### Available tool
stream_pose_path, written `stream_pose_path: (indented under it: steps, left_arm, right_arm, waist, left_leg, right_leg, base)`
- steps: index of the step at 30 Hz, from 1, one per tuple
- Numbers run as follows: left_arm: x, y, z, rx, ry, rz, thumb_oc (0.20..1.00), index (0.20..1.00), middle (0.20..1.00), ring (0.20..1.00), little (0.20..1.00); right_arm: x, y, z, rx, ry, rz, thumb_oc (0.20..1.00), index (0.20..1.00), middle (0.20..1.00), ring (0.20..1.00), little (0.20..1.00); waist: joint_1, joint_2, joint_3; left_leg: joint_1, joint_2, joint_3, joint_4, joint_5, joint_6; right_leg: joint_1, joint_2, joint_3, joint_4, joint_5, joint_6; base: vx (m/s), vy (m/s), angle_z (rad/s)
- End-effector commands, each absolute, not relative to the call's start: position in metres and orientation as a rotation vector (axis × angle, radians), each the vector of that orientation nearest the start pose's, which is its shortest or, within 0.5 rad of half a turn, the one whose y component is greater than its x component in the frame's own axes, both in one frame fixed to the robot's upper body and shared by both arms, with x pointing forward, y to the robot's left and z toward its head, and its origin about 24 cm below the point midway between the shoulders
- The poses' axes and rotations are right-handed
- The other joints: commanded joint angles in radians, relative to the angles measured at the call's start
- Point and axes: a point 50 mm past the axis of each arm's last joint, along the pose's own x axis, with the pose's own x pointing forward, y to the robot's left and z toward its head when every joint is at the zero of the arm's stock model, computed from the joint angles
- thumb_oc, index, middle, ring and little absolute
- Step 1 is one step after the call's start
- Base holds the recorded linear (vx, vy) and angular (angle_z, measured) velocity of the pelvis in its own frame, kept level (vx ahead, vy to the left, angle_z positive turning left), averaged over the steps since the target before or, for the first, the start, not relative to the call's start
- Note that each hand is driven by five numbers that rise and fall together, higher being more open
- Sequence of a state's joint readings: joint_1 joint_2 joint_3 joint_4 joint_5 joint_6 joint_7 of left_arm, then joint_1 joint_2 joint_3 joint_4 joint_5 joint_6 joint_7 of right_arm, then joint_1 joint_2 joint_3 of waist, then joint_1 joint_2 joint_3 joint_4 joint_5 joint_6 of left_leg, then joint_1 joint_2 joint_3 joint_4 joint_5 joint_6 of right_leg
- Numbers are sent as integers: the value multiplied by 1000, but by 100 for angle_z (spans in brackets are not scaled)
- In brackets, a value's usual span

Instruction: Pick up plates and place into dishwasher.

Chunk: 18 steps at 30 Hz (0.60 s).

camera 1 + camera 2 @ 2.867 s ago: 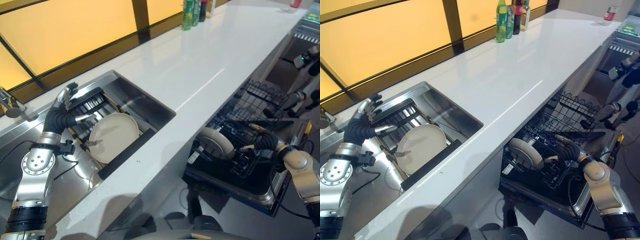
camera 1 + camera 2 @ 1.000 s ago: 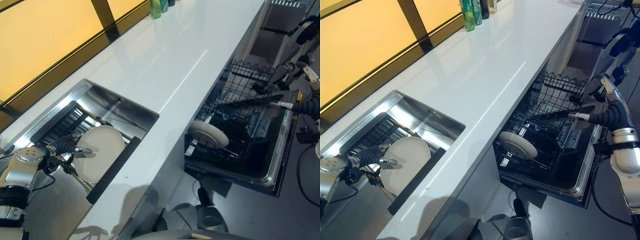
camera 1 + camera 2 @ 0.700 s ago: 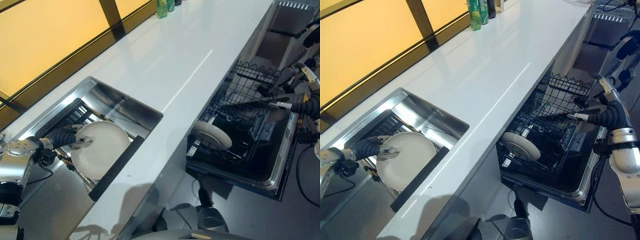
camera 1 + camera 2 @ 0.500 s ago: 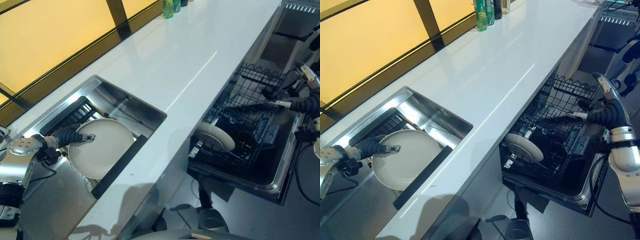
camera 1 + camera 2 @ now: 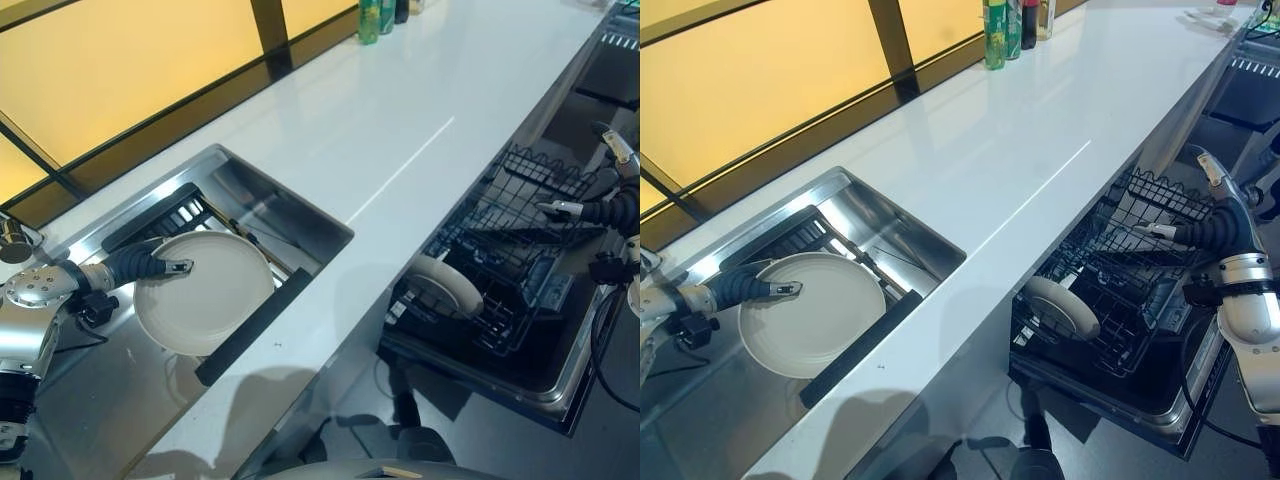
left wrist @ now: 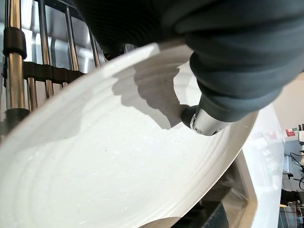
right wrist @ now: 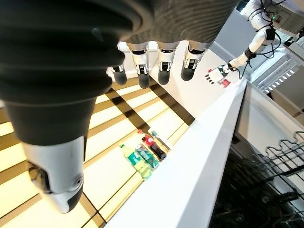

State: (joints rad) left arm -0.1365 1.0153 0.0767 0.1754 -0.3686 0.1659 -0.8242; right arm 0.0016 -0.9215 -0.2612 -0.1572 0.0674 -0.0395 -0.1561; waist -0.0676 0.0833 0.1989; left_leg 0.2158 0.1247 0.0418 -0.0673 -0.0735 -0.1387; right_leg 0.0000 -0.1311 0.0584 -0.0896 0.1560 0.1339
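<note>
Our left hand (image 5: 150, 266) has just closed on its rim, but the plate (image 5: 205, 293) is still on the rack in the sink (image 5: 255, 200), so we have to lift it before we can carry it toward the dishwasher (image 5: 500, 280), where our right hand (image 5: 1205, 232) waits with straight fingers.

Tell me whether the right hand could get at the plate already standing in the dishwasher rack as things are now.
Probably yes. The right hand hangs open and empty over the far side of the pulled-out dishwasher rack, and the racked plate stands near the counter with nothing above it. The left hand is busy holding the other plate.
</note>
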Motion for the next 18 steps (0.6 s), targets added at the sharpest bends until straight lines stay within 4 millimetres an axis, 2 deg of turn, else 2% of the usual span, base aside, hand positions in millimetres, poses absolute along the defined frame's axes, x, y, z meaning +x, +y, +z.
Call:
stream_pose_path:
  steps: [1, 3, 6, 8, 12, 18]
  left_arm:
    - [254, 317, 154, 561, 260, -559, 200, 200, 200, 200, 200]
    - [256, 324, 160, 581, 188, -435, 200, 200, 200, 200, 200]
    - [256, 339, 174, 600, -45, -142, 200, 200, 200, 200, 200]
    - [252, 340, 175, 616, -171, -23, 200, 200, 200, 200, 200]
    - [251, 328, 179, 635, -332, 103, 200, 200, 200, 200, 200]
    - [250, 316, 196, 592, -557, 252, 200, 200, 200, 200, 200]
  right_arm:
    - [236, -295, 226, -841, -507, -269, 1000, 1000, 1000, 1000, 1000]
    - [235, -295, 226, -839, -510, -269, 1000, 1000, 1000, 1000, 1000]
    - [232, -295, 223, -827, -518, -274, 1000, 1000, 1000, 1000, 1000]
    - [231, -293, 220, -814, -538, -280, 1000, 1000, 1000, 1000, 1000]
    - [234, -286, 222, -800, -593, -292, 1000, 1000, 1000, 1000, 1000]
    - [240, -265, 238, -752, -742, -278, 1000, 1000, 1000, 1000, 1000]
  waist:
    - [-8, -33, -74]
    - [-5, -36, -76]
    - [5, -49, -86]
    - [12, -57, -88]
    - [30, -73, -97]
    - [48, -84, -114]
  left_leg:
    - [-146, -12, -54, 42, 84, 40]
    - [-144, -12, -56, 39, 85, 40]
    - [-145, -13, -63, 35, 85, 43]
    - [-146, -13, -69, 32, 86, 43]
    - [-146, -13, -76, 23, 88, 42]
    - [-145, -13, -78, 20, 88, 36]
  right_leg:
    - [57, -21, -61, 86, -138, 16]
    - [59, -20, -62, 85, -138, 16]
    - [61, -18, -64, 81, -142, 14]
    - [61, -16, -65, 81, -143, 11]
    - [62, -14, -71, 81, -145, 6]
    - [66, -16, -79, 84, -148, 3]
  base:
    - [0, 0, 0]
    - [0, 0, 0]
    - [-1, -9, 1]
    - [-18, -29, 7]
    - [-11, -16, 4]
    - [-6, -2, 2]
